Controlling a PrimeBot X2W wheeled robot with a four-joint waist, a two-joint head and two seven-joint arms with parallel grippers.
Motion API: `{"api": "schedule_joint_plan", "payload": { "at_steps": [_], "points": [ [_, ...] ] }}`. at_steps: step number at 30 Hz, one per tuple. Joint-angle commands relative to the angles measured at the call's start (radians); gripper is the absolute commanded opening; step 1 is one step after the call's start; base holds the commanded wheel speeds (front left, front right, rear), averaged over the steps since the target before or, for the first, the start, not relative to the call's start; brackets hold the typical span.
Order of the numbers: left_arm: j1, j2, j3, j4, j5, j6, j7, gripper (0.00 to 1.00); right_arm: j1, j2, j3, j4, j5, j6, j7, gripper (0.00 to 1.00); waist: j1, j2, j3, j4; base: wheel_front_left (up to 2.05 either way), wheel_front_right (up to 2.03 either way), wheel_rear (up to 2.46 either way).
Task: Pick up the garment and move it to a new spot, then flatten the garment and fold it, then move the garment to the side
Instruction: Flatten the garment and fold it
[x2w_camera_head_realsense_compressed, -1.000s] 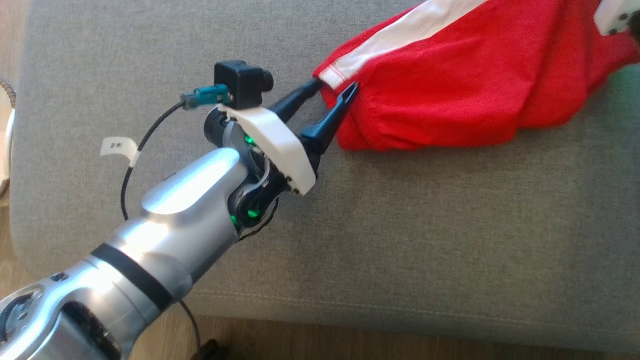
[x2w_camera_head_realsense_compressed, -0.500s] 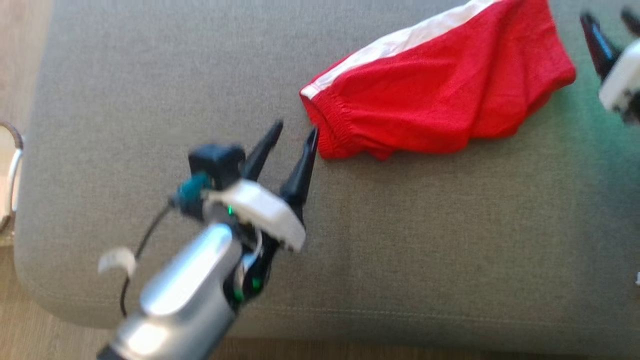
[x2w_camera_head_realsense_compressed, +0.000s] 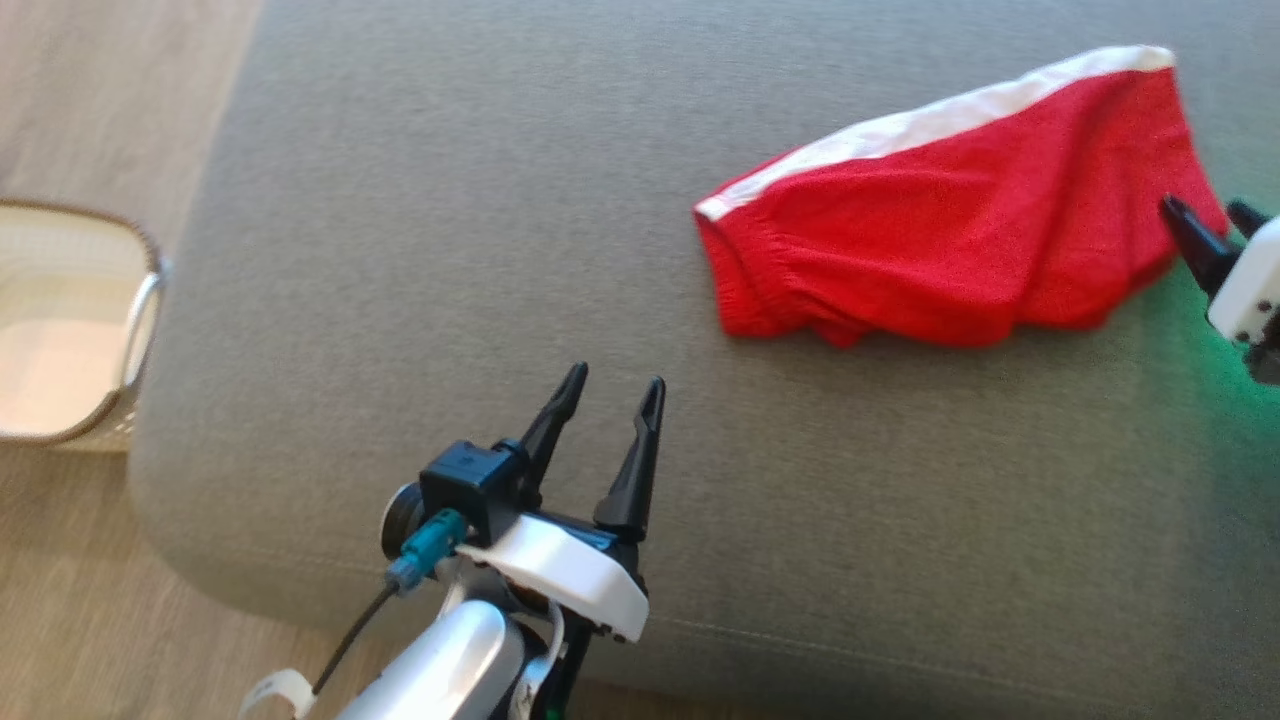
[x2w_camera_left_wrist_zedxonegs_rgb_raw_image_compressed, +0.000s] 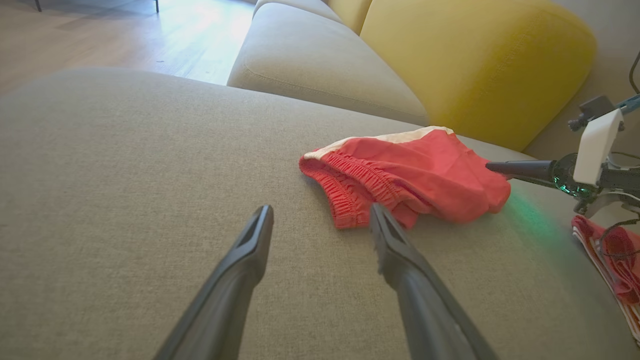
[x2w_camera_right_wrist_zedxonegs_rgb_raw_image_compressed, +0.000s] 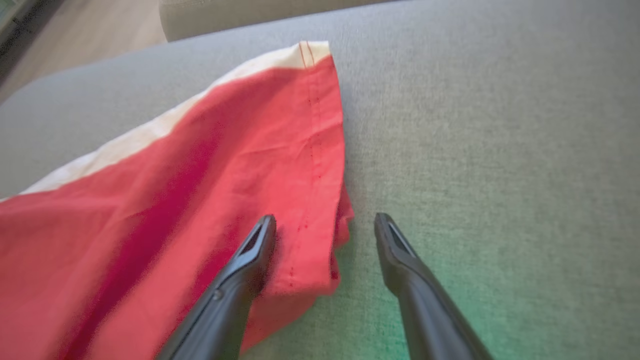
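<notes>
The left gripper (x2w_camera_head_realsense_compressed: 616, 378) is released: its two long dark fingers stand apart and nothing is between them. It hovers above the wide grey fabric sofa cushion (x2w_camera_head_realsense_compressed: 450, 250). The red cloth garment with a white stripe along one edge (x2w_camera_head_realsense_compressed: 950, 250) lies crumpled on this cushion, ahead of the left gripper and to its right, well apart from its fingertips. The gathered elastic waistband (x2w_camera_left_wrist_zedxonegs_rgb_raw_image_compressed: 350, 185) is the end of the garment nearest to this gripper.

The right gripper (x2w_camera_head_realsense_compressed: 1205, 208) is released too, with the jaws wide. It is at the opposite, hemmed end of the garment. In the right wrist view one finger (x2w_camera_right_wrist_zedxonegs_rgb_raw_image_compressed: 250, 260) is over the red cloth near the stitched hem, and the other is over the bare cushion just beside the cloth. The cloth is not pinched; whether the first finger touches it, I cannot tell.

A pale woven basket with a dark rim (x2w_camera_head_realsense_compressed: 70, 330) stands on the wooden floor (x2w_camera_head_realsense_compressed: 100, 100), far to the left of the left gripper. A rounded yellow cushion (x2w_camera_left_wrist_zedxonegs_rgb_raw_image_compressed: 475, 60) is beyond the garment.
</notes>
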Motion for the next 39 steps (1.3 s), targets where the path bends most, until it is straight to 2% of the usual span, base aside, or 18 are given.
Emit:
{"api": "schedule_joint_plan", "payload": {
  "at_steps": [1,4,9,10,11,12,15,20,24,27,32,39],
  "points": [
    [-0.019,0.002,0.034,-0.034,0.010,-0.005,-0.006,1.00,-0.010,-0.023,0.005,-0.018,-0.011,0.000,0.001,1.00,0.0001,-0.0001,0.000,0.022,0.00,0.00,0.00],
    [-0.011,-0.011,0.029,-0.029,0.026,-0.018,-0.006,1.00,-0.028,-0.031,0.006,0.062,-0.072,0.000,0.005,1.00,0.0001,-0.0001,0.001,0.047,0.00,0.00,0.00],
    [0.001,-0.021,0.036,-0.015,0.040,-0.031,-0.006,1.00,-0.067,-0.006,-0.003,0.201,-0.147,0.000,0.032,1.00,0.0001,-0.0001,-0.009,0.068,0.00,0.00,0.00],
    [0.004,-0.022,0.037,-0.012,0.041,-0.033,-0.006,1.00,-0.074,0.004,-0.005,0.223,-0.155,0.000,0.039,0.75,0.0001,-0.0001,-0.012,0.070,0.00,0.00,0.00],
    [0.006,-0.022,0.039,-0.009,0.042,-0.035,-0.006,1.00,-0.081,0.013,-0.007,0.243,-0.160,0.000,0.046,0.20,0.0001,-0.0001,-0.016,0.070,0.00,0.00,0.00],
    [0.008,-0.022,0.041,-0.007,0.043,-0.035,-0.006,1.00,-0.085,0.024,-0.008,0.257,-0.163,0.000,0.057,0.00,0.0001,-0.0001,-0.021,0.069,0.00,0.00,0.00],
    [0.015,-0.020,0.051,-0.005,0.043,-0.033,-0.006,1.00,-0.091,0.042,-0.003,0.272,-0.168,0.000,0.072,0.00,0.0001,-0.0001,-0.036,0.057,0.00,0.00,0.00],
    [0.038,-0.004,0.074,-0.008,0.040,-0.028,-0.006,1.00,-0.097,0.033,0.007,0.253,-0.173,0.000,0.041,0.00,0.0001,-0.0001,-0.073,0.008,0.00,0.00,0.00],
    [0.058,0.010,0.086,-0.012,0.034,-0.028,-0.006,1.00,-0.099,0.003,0.027,0.222,-0.182,0.000,0.030,0.00,0.0001,-0.0001,-0.106,-0.045,0.00,0.00,0.00],
    [0.066,0.018,0.081,-0.012,0.033,-0.031,-0.004,1.00,-0.101,-0.042,0.077,0.191,-0.238,0.000,0.016,0.00,0.0001,-0.0001,-0.127,-0.076,0.00,0.00,0.00],
    [0.068,0.024,0.072,-0.017,0.036,-0.030,0.004,1.00,-0.114,-0.075,0.120,0.142,-0.284,0.000,0.018,0.00,0.0001,-0.0001,-0.144,-0.104,0.00,0.00,0.00],
    [0.069,0.030,0.062,-0.011,0.033,-0.031,0.015,1.00,-0.110,-0.033,0.170,0.028,-0.315,0.000,0.008,0.00,0.0001,-0.0001,-0.156,-0.111,0.00,0.00,0.00]
  ]
}}
